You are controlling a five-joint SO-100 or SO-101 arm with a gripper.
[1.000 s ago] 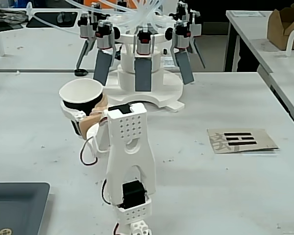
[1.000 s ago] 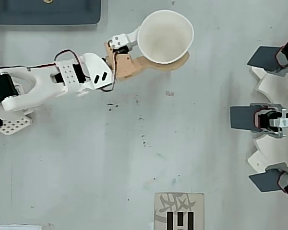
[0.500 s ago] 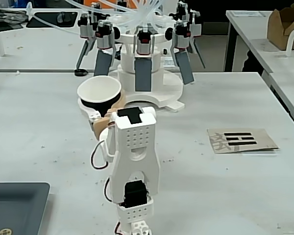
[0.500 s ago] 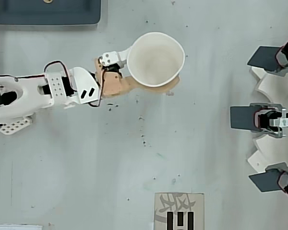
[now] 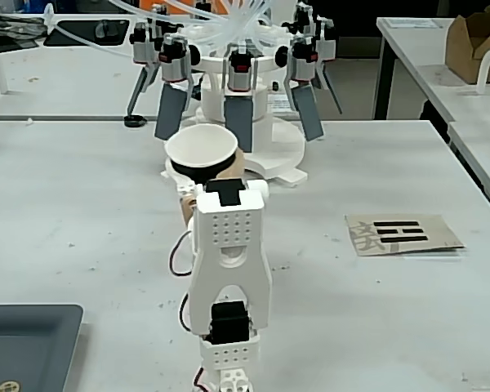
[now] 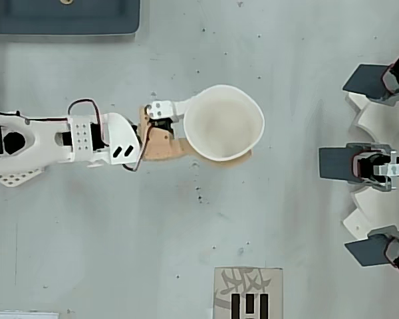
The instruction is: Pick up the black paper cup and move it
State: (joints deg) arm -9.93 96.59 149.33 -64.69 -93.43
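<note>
The black paper cup (image 5: 202,170) shows a black outer wall, a white rolled rim and a white inside, and it is held upright off the table in front of the white machine. From overhead only the cup's white inside (image 6: 224,123) shows. My gripper (image 5: 204,173) is shut on the cup, with a white finger (image 6: 173,108) on one side and a tan finger (image 6: 165,147) passing under the other. Its fingertips are hidden beneath the cup in the overhead view, where the gripper (image 6: 221,133) lies near the table's middle. The white arm (image 5: 229,245) covers the cup's lower part in the fixed view.
A white machine with several dark paddles (image 5: 238,122) stands right behind the cup, at the right edge in the overhead view (image 6: 359,163). A printed card (image 5: 402,233) (image 6: 247,296) lies on the table. A dark tray (image 5: 24,343) (image 6: 63,16) and a cardboard box (image 5: 474,41) sit at the edges.
The arm has swung the held cup rightward in the fixed view and downward in the overhead view, from the table's side to in front of the gap between the machine's left and middle paddles.
</note>
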